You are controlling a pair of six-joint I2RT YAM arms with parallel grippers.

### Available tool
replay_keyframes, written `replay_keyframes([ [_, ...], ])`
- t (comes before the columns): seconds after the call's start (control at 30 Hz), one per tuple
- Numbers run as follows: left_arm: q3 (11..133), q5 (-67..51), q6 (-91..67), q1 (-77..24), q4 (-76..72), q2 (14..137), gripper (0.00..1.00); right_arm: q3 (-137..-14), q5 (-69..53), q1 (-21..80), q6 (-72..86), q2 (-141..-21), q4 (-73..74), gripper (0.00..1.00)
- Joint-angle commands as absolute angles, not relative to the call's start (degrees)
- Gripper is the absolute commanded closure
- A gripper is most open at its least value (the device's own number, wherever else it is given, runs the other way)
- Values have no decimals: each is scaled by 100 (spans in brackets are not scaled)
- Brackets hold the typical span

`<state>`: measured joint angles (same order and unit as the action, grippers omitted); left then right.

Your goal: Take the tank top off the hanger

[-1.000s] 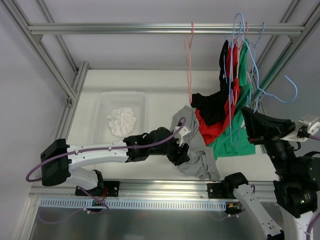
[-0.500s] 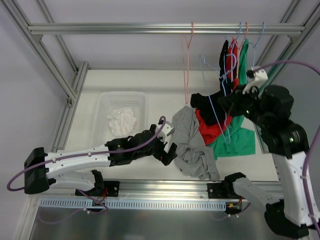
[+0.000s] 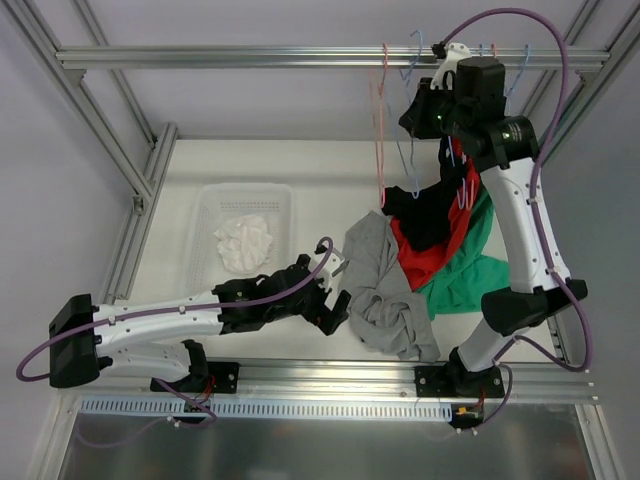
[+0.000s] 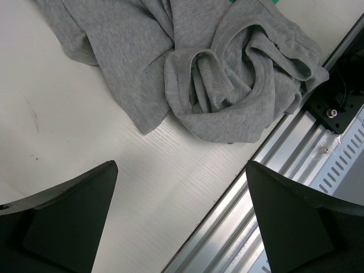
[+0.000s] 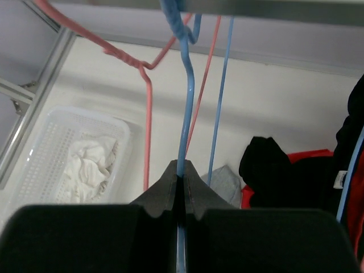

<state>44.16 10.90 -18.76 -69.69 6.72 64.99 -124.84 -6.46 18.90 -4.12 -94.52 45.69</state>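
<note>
Since a second ago the right arm [image 3: 520, 200] has swung back and left from high over the right side of the bench [image 3: 320, 180] to the overhead rail [image 3: 250, 57], taking a thin blue hanger [image 5: 186, 114] with it. The left gripper [image 4: 181, 165] has let go of the grey tank top [image 4: 227, 74] and drawn back a little to the left.

At the far left a white plastic basket [image 3: 205, 230] with perforated walls holds a crumpled white cloth [image 3: 243, 243]. Next comes the left gripper, its black wedge-shaped jaws spread wide over bare white bench with nothing between them. Just to its right the grey tank top lies on the bench, off any hanger. It is a rumpled heap of soft jersey with its bound straps looped over one another. Its near edge reaches the grooved metal extrusion [image 4: 273, 165] along the bench front.

Further right a pink wire hanger [image 3: 379, 130] hangs bare from the rail. Beside it the right gripper [image 5: 183, 170] has its jaws pressed together on the straight shaft of the blue hanger, whose hook is up at the rail. Below and to the right, a black garment [image 3: 425, 215], a red garment [image 3: 432, 258] and a green garment [image 3: 465, 285] drape down onto the bench. The black one lies over the red and the red over the green. The red touches the tank top's right side.
</note>
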Motion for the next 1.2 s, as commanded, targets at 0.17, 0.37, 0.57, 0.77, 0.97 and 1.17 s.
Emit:
replay_keyframes([
  [0.17,4806,940,-1986,-6970,624,6916,1,-11752,-598,1951,-387,-9115,4606,73],
  [0.37,5780,809,-1977,-6970,607,8233,1,-11128,-466,1925,-483,-8018,4614,1],
  [0.57,6827,378,-2057,-6970,606,9903,1,-9997,-176,1907,-659,-6120,4825,1],
  [0.77,7426,887,-2338,-7031,624,11380,1,-9176,-728,1899,-773,-4642,4816,0],
  [0.97,6954,2062,-2715,-7373,1027,10918,100,-9211,-1029,1916,-826,-3798,4887,1],
  [1.17,6127,3382,-2822,-7436,1633,8494,100,-9106,-712,1907,-870,-3498,4896,1],
])
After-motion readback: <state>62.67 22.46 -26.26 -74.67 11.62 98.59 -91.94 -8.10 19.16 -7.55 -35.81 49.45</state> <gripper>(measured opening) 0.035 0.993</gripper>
